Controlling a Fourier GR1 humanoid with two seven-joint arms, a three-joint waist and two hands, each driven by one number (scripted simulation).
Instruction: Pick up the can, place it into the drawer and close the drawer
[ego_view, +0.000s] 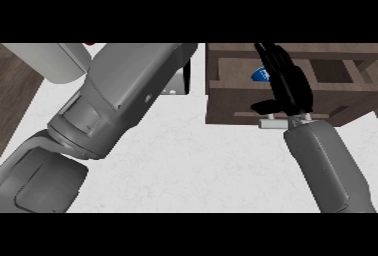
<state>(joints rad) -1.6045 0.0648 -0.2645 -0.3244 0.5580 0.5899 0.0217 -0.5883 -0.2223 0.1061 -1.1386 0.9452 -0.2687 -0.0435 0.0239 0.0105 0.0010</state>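
Right robot hand (284, 75): fingers straight, extended over the open drawer (229, 107), upper right.
Can (259, 74): blue, inside drawer.
Left robot hand: out of frame.

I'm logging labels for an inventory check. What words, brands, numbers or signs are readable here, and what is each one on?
None can be read. The blue can in the open drawer shows only a pale mark, too blurred to make out, and the right hand partly covers it. Nothing else carries lettering.
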